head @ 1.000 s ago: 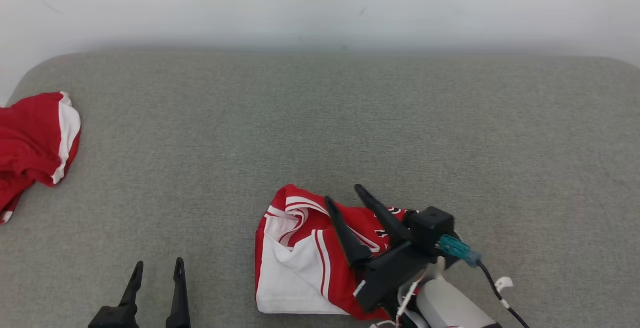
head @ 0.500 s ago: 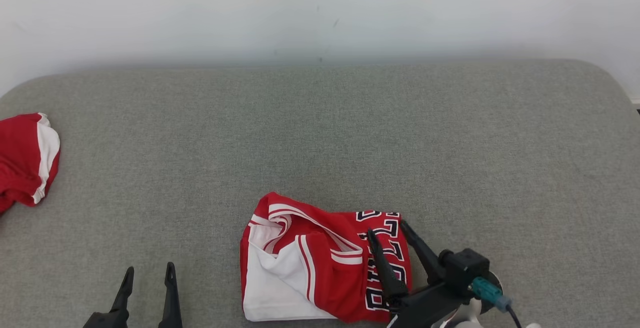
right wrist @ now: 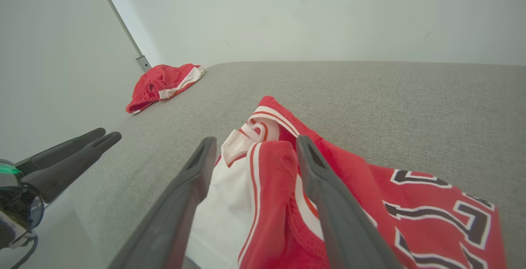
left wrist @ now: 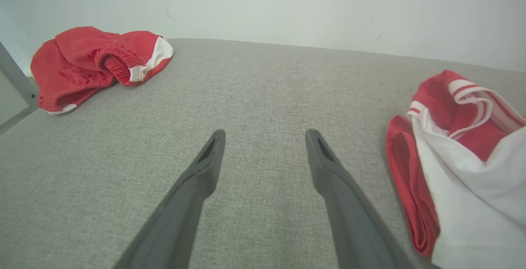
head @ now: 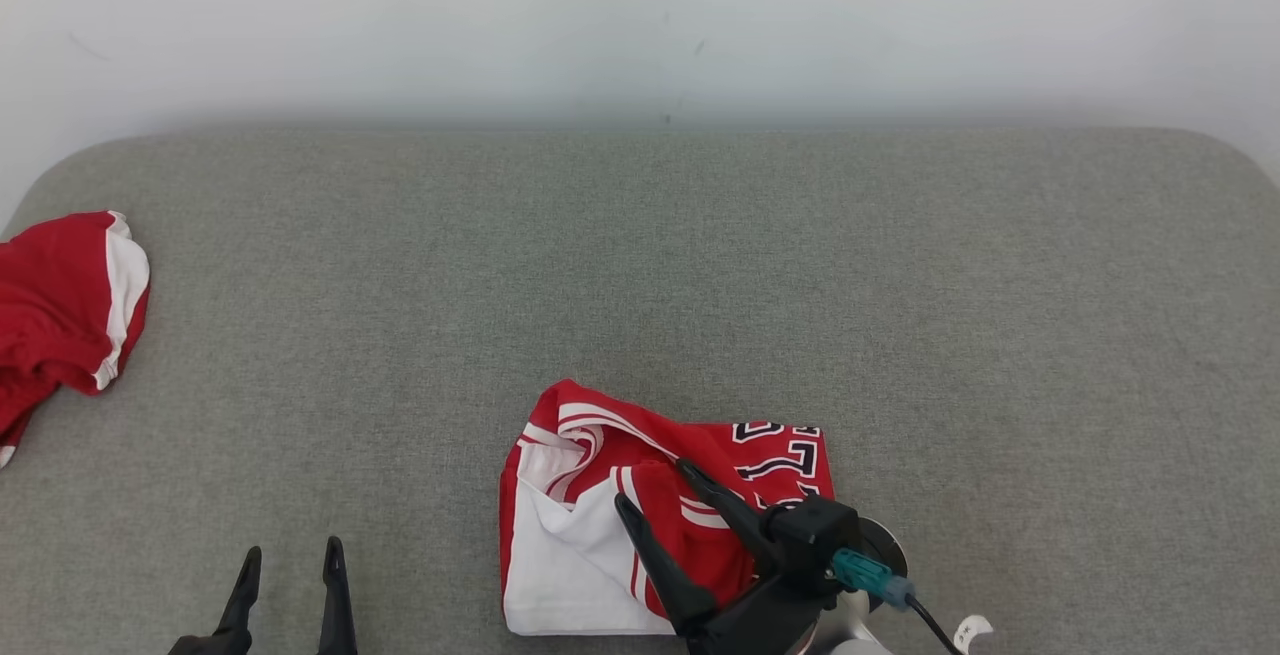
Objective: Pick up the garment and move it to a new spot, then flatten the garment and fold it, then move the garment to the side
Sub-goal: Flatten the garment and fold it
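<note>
The garment [head: 590,495] is a red and white jersey with black lettering, lying bunched and partly folded on the grey fabric surface [head: 640,265] near the front edge. My right gripper [head: 652,483] hangs over its middle, open. In the right wrist view the right gripper [right wrist: 255,141] straddles a raised red fold of the garment [right wrist: 273,166], with its lettering to the right. My left gripper [head: 291,547] is open over bare surface at the lower left. In the left wrist view the left gripper [left wrist: 265,133] holds nothing, and the garment [left wrist: 460,166] lies to its right.
Red shorts with white trim [head: 60,305] lie crumpled at the surface's far left edge, also seen as the shorts [left wrist: 94,63] and the shorts [right wrist: 164,82]. A white wall [head: 640,15] stands behind. A metal post [right wrist: 144,61] rises beside the left corner.
My right gripper, open throughout, swung out to the garment's lettered right end and has come back left over its middle. The head camera shifted slightly. The left gripper stayed put.
</note>
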Controlling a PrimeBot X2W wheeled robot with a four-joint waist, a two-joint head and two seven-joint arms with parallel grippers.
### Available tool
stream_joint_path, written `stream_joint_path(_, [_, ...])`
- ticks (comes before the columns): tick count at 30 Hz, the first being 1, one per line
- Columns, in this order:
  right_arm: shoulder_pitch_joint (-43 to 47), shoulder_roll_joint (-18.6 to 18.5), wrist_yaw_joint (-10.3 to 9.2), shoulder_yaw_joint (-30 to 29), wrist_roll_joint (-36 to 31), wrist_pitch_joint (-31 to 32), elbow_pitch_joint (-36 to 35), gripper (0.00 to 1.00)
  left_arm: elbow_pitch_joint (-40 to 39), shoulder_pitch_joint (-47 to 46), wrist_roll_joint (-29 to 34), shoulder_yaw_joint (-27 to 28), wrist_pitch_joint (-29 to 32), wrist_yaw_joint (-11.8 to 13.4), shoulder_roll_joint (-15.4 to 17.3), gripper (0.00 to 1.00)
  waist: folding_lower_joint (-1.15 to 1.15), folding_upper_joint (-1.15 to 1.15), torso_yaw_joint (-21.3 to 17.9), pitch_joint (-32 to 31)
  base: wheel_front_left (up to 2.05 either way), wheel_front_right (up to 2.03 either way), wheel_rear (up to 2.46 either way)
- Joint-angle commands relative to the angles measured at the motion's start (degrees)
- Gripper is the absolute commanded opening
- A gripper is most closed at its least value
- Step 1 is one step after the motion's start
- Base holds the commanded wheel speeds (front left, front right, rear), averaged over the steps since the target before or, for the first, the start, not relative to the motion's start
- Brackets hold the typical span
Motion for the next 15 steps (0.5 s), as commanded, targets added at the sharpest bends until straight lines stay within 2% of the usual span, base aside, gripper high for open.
stream_joint_path(1, [-0.6,0.0,-0.14,0.5,0.6,0.8,0.4,1.0,0.1,0.2,-0.3,0.0,-0.2,0.2,-0.1,1.0,0.01,0.0,0.1,0.1,0.0,0.0,0.0])
stream_joint_path(12, [-2.0,0.0,-0.14,0.1,0.1,7.4,2.4,1.0,0.2,-0.2,-1.0,-0.2,-0.2,0.4,-0.1,1.0,0.01,0.0,0.7,0.8,0.0,0.0,0.0])
stream_joint_path(14, [-1.7,0.0,-0.14,0.4,0.3,8.7,2.4,0.91,0.2,-0.2,-1.1,-0.2,-0.2,0.5,-0.1,1.0,0.01,0.0,0.6,0.9,0.0,0.0,0.0])
stream_joint_path(15, [-1.7,0.0,-0.14,0.4,0.3,8.8,2.1,0.79,0.3,-0.3,-1.1,-0.2,-0.2,0.5,-0.1,1.0,0.01,0.0,0.6,1.0,0.0,0.0,0.0])
